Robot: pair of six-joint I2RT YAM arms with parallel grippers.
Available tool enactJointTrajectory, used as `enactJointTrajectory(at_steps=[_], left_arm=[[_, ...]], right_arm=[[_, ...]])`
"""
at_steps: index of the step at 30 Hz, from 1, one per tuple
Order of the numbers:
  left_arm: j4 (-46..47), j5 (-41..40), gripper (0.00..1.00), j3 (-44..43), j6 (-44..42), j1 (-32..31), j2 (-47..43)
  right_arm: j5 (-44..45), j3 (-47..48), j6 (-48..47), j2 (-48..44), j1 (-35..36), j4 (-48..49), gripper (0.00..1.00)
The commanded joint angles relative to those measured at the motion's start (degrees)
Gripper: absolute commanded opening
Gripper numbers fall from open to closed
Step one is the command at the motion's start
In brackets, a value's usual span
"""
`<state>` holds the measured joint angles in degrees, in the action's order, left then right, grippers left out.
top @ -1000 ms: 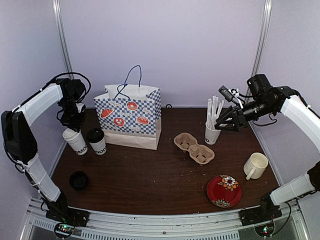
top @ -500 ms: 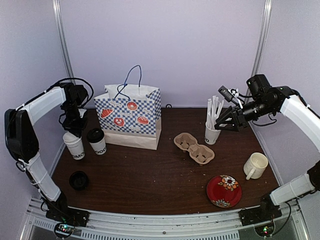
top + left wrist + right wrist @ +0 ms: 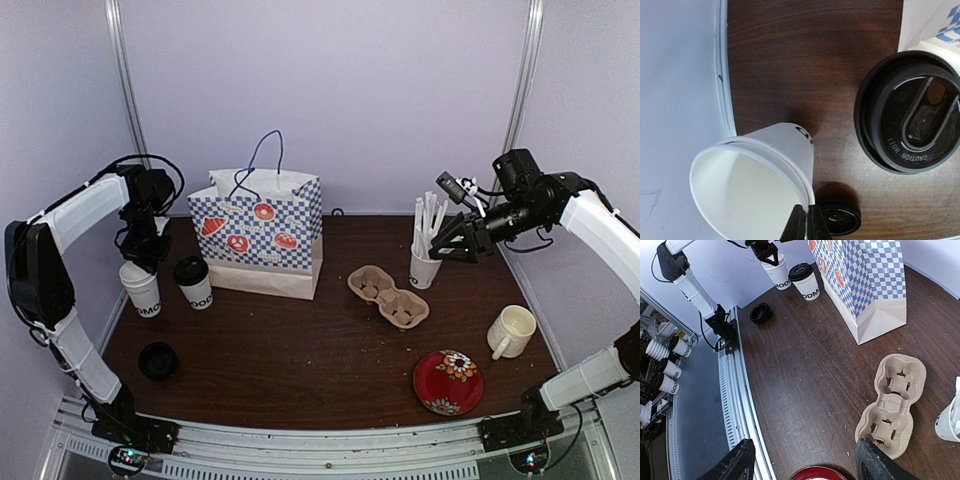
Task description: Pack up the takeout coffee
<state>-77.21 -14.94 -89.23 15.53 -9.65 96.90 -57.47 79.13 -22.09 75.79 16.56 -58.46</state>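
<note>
Left gripper (image 3: pixel 807 223): your jaws are pinched together on the rim of the open cup (image 3: pixel 141 292), one finger inside the mouth and one outside.
Open cup, place: you have it at the far left of the table (image 3: pixel 300 360), close to the left edge and just left of the lidded cup (image 3: pixel 195 284), with a narrow gap between the two.
Open cup, axis: its long axis runs close to vertical, mouth up and narrow base down. From your wrist camera you look into the bare white inside. You cannot tell whether the base touches the wood.
Lidded cup: it stands upright with its black lid on top, just in front of the bag's left corner.
Bag (image 3: pixel 262 232): the blue-checked paper bag stands upright at the back, mouth open, blue cord handle up.
Loose lid (image 3: pixel 157 360): it lies flat on the table nearer you, well apart from both cups.
Right gripper (image 3: pixel 805 455): your jaws stand wide apart with nothing between them, held in the air beside the cup of stirrers (image 3: pixel 425 264).
Cup tray (image 3: pixel 388 296): the pulp tray lies near mid-table with its wells bare.
Mug (image 3: pixel 512 331), plate (image 3: pixel 448 382): both sit at the right, near each other.
</note>
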Motion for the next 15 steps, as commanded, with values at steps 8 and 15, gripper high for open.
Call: enactJointTrajectory(at_steps=[8,15], left_arm=[[-6.3,12.1,0.0,-5.4,0.1,-1.8,-9.3],[-6.9,31.8,0.0,-15.5,-2.0,-11.0,-12.3]], right_arm=[[-2.4,-0.8,-1.9,0.0,0.4,0.7,0.87],[5.6,5.1,-3.1,5.5,11.8,-0.2,0.96]])
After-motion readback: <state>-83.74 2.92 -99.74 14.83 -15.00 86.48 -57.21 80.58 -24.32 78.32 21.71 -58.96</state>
